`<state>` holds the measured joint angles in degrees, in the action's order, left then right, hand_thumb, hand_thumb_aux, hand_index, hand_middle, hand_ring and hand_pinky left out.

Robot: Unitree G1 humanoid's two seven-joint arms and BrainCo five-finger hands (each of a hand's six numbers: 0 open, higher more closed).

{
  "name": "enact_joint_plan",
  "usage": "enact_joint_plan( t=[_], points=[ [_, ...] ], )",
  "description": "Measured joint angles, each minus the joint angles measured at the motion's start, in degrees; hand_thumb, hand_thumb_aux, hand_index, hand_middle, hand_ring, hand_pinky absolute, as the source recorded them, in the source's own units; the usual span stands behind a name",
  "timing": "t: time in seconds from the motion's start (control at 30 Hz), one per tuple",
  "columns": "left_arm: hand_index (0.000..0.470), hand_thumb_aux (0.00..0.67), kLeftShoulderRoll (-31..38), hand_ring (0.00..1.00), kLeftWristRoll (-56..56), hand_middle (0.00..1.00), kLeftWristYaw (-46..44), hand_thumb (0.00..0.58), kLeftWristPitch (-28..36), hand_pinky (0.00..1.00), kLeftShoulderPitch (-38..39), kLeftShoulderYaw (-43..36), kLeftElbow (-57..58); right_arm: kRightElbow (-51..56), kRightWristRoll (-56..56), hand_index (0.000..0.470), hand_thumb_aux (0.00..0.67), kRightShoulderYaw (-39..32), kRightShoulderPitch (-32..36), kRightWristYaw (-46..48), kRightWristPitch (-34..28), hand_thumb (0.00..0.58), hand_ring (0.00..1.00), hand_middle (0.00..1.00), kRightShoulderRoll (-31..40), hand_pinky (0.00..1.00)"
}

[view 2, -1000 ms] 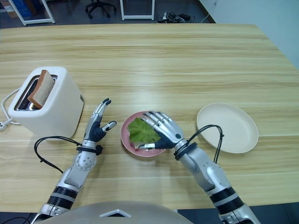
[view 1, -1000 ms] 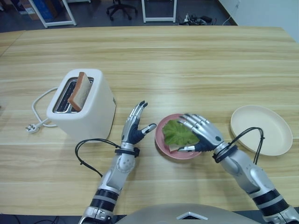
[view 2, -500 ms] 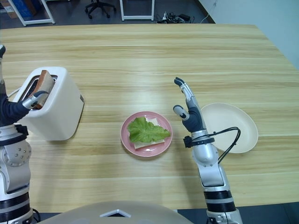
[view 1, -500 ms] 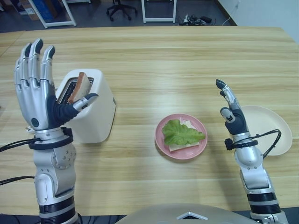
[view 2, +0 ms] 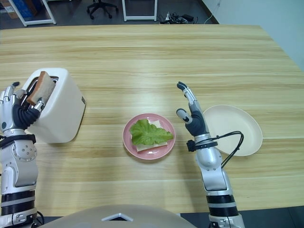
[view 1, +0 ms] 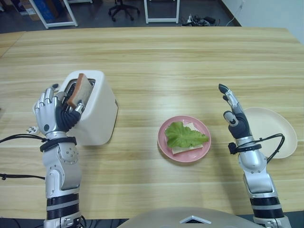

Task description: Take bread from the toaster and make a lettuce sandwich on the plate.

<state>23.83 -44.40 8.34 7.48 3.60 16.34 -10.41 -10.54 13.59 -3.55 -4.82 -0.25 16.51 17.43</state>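
Observation:
A white toaster (view 1: 97, 114) stands at the left of the table with a slice of bread (view 1: 80, 90) sticking up from its slot. My left hand (view 1: 53, 113) is at the toaster's near left corner. Its fingers (view 1: 47, 99) stand just left of the slice and its thumb lies on the toaster top in front of it, not closed on it. On the pink plate (view 1: 162, 142) at the centre a lettuce leaf (view 1: 183, 135) lies on another slice of bread (view 1: 191, 150). My right hand (view 1: 233, 116) is held upright and open to the right of that plate.
An empty cream plate (view 1: 273, 130) sits at the right, just behind my right hand. The toaster's white cord and plug (view 1: 33, 129) trail off its left side. Chairs and table legs stand beyond the far edge.
My left hand has come down from a raised, spread pose to the bread in the toaster. The right hand has risen from over the pink plate to stand upright beside it.

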Motion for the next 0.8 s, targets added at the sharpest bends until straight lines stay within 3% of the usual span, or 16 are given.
enact_joint_plan(
  t=[0.23,0.47,0.53,0.67,0.8],
  points=[
    [0.470,0.670,0.68,1.00,2.83,1.00,1.07,0.580,-1.19,1.00,0.46,-0.14,-1.47,0.00,0.17,0.000,0.000,0.24,-0.93,0.24,0.14,0.000,0.00,0.00,-0.01,0.00],
    [0.470,0.670,-2.88,1.00,6.81,1.00,21.84,0.580,-15.08,1.00,-1.77,6.22,-11.36,0.75,1.03,0.000,0.000,0.38,-0.90,0.18,0.31,0.000,0.00,0.00,-0.60,0.00],
    [0.470,0.670,-3.30,1.00,11.34,1.00,23.79,0.580,-19.34,1.00,-2.03,8.90,-15.28,0.88,1.03,0.000,0.000,0.41,-0.87,0.15,0.35,0.000,0.00,0.00,-0.87,0.00],
    [0.470,0.670,-4.30,1.00,23.84,1.00,16.86,0.580,-25.50,1.00,-2.15,3.88,-21.92,1.22,0.78,0.000,0.000,1.31,-0.68,-0.15,0.49,0.000,0.00,0.00,-1.41,0.00],
    [0.470,0.670,-9.12,1.00,41.75,1.00,3.39,0.580,-23.46,1.00,-2.37,-11.90,-21.98,1.69,-0.73,0.000,0.000,5.21,0.31,-1.44,0.49,0.000,0.00,0.00,-1.58,0.00]
  ],
)
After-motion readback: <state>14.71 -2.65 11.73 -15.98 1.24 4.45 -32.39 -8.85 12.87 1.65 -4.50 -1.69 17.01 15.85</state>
